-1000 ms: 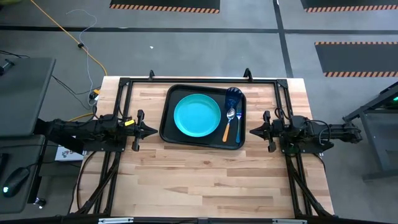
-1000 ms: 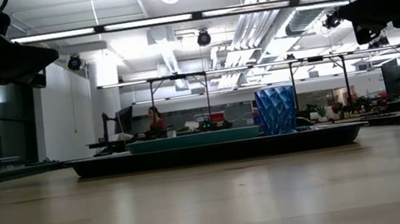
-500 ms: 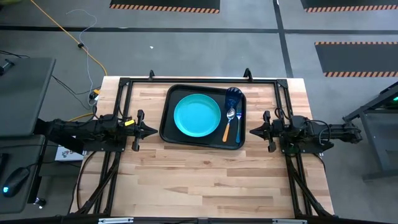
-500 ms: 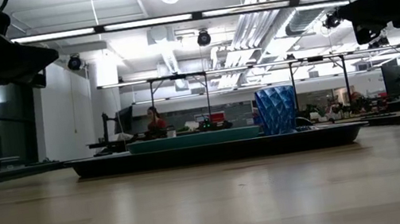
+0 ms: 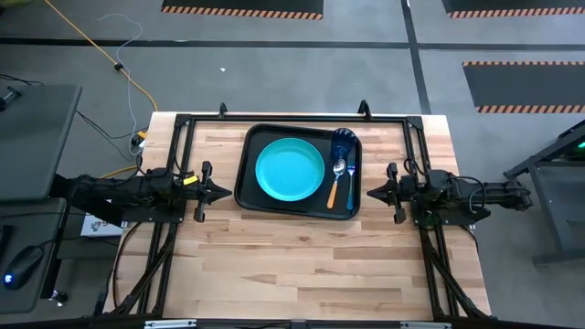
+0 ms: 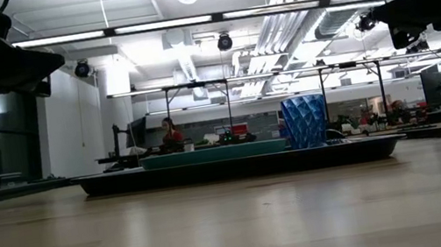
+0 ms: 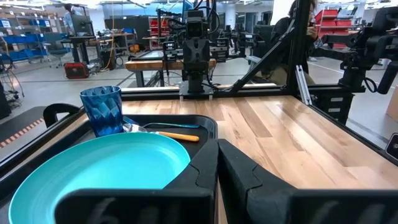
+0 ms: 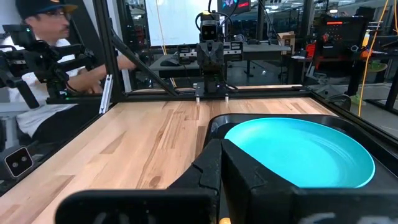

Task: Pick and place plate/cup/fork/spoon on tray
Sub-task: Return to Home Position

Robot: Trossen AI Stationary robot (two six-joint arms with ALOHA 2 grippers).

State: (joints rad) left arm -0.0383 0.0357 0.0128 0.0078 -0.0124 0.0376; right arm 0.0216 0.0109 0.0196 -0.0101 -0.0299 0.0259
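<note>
Both arms are parked at the tray's sides. Left gripper point(image 5: 227, 193) sits left of centre, right gripper point(image 5: 369, 193) right of centre, fingers pressed together, nothing held. Tray point(image 5: 247, 196) sits centre frame, upper half. Plate point(image 5: 290, 170) fills its left part. Orange-handled spoon point(image 5: 333, 190) and blue-handled utensil point(image 5: 349, 192) lie on its right. Cup point(image 5: 344, 139) stands in the tray's upper-right corner.

Wooden table point(image 5: 302, 265) bears one tray point(image 5: 292, 209) (black).

My right gripper point(image 8: 219, 148), fingers pressed together, faces turquoise plate point(image 8: 298, 152) on black tray point(image 8: 213, 123); person point(image 8: 46, 46) beyond wooden table point(image 8: 149, 137).
</note>
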